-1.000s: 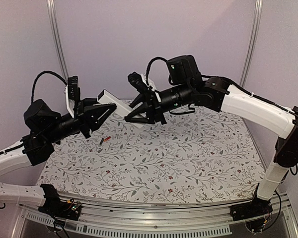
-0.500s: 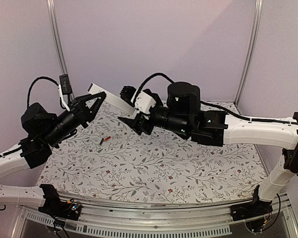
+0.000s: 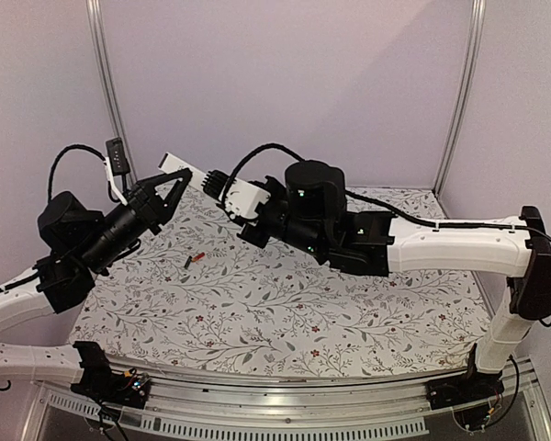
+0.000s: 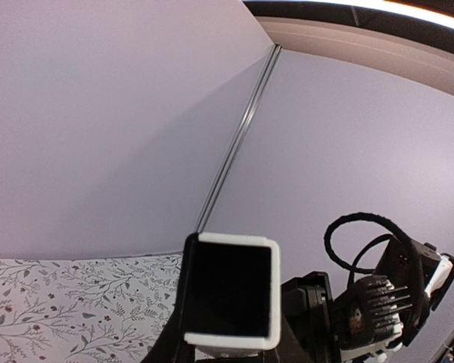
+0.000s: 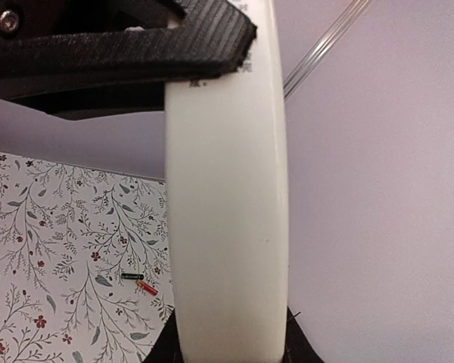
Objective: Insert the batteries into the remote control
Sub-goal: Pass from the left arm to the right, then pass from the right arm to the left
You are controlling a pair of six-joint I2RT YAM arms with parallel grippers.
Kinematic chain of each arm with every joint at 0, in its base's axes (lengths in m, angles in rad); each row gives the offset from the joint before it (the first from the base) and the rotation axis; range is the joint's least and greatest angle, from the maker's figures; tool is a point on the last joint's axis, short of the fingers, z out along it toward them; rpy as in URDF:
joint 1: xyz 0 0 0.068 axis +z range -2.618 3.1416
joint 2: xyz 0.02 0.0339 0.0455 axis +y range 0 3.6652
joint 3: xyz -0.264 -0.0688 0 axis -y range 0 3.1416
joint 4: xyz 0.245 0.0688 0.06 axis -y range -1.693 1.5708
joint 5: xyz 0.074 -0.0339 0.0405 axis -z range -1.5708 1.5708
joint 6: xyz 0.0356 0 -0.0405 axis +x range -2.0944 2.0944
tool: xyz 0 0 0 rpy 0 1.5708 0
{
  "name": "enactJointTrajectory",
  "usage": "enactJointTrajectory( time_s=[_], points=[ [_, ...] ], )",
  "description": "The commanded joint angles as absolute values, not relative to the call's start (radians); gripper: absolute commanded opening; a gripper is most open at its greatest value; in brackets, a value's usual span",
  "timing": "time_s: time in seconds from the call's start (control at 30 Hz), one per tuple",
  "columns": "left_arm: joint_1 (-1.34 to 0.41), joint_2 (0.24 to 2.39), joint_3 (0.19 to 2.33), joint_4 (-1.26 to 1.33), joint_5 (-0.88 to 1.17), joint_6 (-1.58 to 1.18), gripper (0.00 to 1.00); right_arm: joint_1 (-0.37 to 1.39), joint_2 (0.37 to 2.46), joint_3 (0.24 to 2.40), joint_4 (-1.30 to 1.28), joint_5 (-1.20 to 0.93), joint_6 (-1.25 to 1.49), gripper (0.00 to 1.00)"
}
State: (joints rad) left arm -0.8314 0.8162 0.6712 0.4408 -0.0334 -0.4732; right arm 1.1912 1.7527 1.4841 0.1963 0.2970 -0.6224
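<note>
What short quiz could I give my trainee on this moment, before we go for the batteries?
1. True or false: the remote control lies flat on the table.
2. How is the remote control held? A) by one hand B) by both hands C) by neither
3. Fill in: the battery lies on the ___, with neither hand touching it.
Key: 1 false, it is up in the air. 2 B, the left hand and the right hand both clamp it. 3 table.
</note>
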Motion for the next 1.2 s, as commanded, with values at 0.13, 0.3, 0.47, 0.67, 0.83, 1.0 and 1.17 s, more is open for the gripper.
enactJointTrajectory(
  time_s=[0.13,0.3,0.47,0.67,0.83,1.0,1.17],
  points=[
    [-0.838,0.753,0.702,0.371,0.037,-0.375,0.68,1.2,1.714,1.501,0.182,0.241,-0.59,0.0],
    [-0.838,0.61,0.656,0.357,0.119,-0.137,0.88,1.13,1.672,1.625,-0.136,-0.261,-0.491,0.0],
    [-0.838,0.587,0.649,0.34,0.178,-0.091,0.88,1.103,1.692,1.715,-0.304,-0.56,-0.46,0.0],
    [-0.845,0.683,0.658,0.428,0.366,-0.102,0.88,1.101,1.706,1.746,-0.315,-0.568,-0.45,0.0],
    [-0.873,0.762,0.681,0.47,0.37,-0.088,0.8,1.101,1.718,1.755,-0.322,-0.557,-0.44,0.0],
    [-0.885,0.783,0.673,0.509,0.373,-0.092,0.37,1.101,1.717,1.755,-0.332,-0.552,-0.435,0.0],
    [-0.892,0.784,0.66,0.561,0.394,-0.124,0.17,1.1,1.718,1.758,-0.343,-0.548,-0.434,0.0]
  ],
)
